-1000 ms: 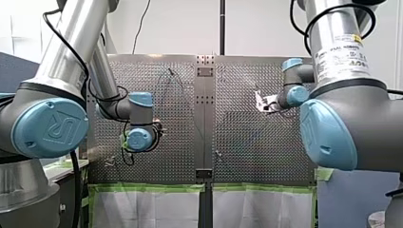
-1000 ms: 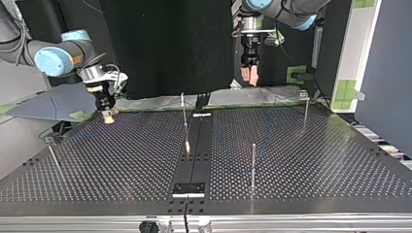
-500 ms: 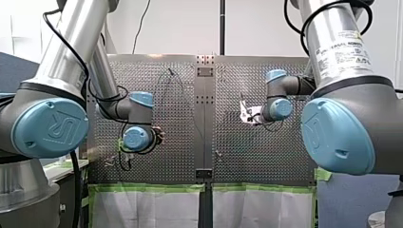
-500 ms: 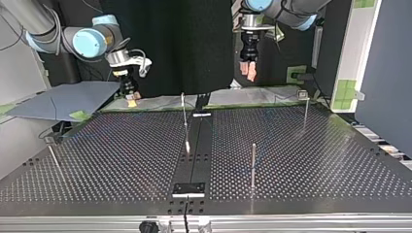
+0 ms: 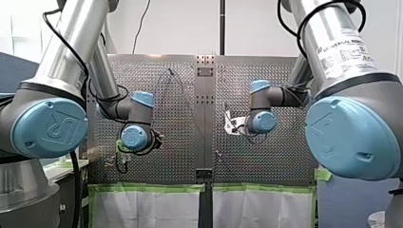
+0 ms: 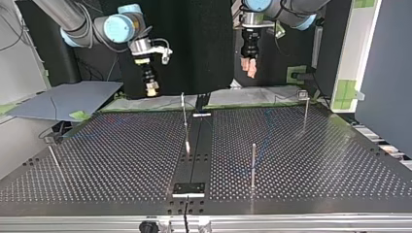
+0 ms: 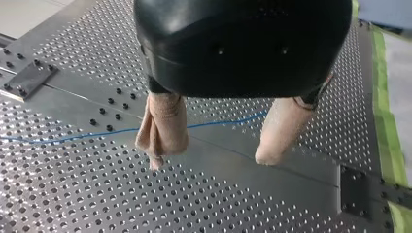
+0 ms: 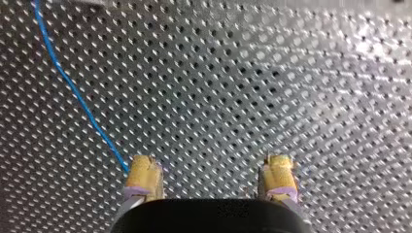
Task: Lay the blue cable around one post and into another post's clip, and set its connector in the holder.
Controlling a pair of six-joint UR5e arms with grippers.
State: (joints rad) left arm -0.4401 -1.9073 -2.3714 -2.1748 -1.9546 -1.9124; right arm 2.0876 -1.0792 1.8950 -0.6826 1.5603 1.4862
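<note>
left hand and right hand both wide open, empty. blue cable flat on bench, running under left hand, also beside right hand's yellow pad. likely light, limp, thin, slippy: pinch squarely across it, low

The blue cable is thin and lies slack on the perforated table; in the left wrist view it runs crosswise beneath the left gripper, over the plain centre strip; in the right wrist view it slants to just beside one yellow pad of the right gripper; in the top view a thin near post stands upright by the middle; a far post stands behind it, topped by a small square clip.
</note>
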